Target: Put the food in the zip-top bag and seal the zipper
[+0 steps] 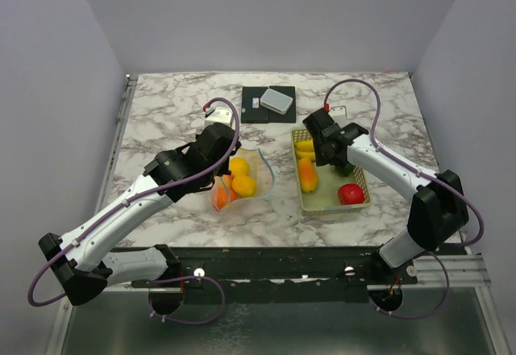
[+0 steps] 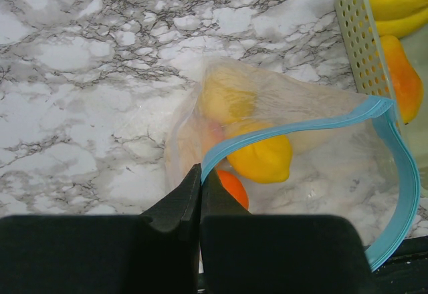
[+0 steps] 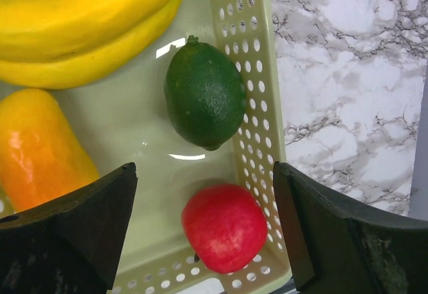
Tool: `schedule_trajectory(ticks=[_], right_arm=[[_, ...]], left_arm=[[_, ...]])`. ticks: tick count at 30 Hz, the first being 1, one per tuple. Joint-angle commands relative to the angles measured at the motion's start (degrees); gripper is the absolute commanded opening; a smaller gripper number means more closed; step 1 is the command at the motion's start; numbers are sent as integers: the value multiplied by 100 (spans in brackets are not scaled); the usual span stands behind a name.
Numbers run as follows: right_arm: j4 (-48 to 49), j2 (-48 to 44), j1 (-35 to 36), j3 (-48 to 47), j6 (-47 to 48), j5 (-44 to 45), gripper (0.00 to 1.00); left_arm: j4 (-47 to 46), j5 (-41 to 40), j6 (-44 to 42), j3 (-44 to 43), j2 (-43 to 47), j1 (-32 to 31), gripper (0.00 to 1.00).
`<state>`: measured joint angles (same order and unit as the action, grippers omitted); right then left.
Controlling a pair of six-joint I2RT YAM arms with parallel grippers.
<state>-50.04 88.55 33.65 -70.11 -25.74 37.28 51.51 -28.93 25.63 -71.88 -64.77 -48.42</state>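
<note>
The clear zip-top bag lies left of centre with its mouth open, holding two yellow lemons and an orange. My left gripper is shut on the light blue zipper strip at the bag's mouth edge. In the left wrist view a lemon and an orange lie inside the bag. My right gripper is open above the basket, over the dark green fruit and near the red apple, bananas and an orange fruit.
The pale yellow-green basket stands right of the bag, its wall close to the bag mouth. A black pad with a grey box lies at the back centre.
</note>
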Motion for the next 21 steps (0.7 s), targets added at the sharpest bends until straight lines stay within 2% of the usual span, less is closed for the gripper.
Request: schedule_trajectory(ticks=[1,21], right_arm=[[453,349,-207,140,290,171,89],[1016,1263,-549,138,540,-2,92]], left_arm=[[-43,23,-43,-2,83,18,0],[40,-14,-49,-59,136,21,0]])
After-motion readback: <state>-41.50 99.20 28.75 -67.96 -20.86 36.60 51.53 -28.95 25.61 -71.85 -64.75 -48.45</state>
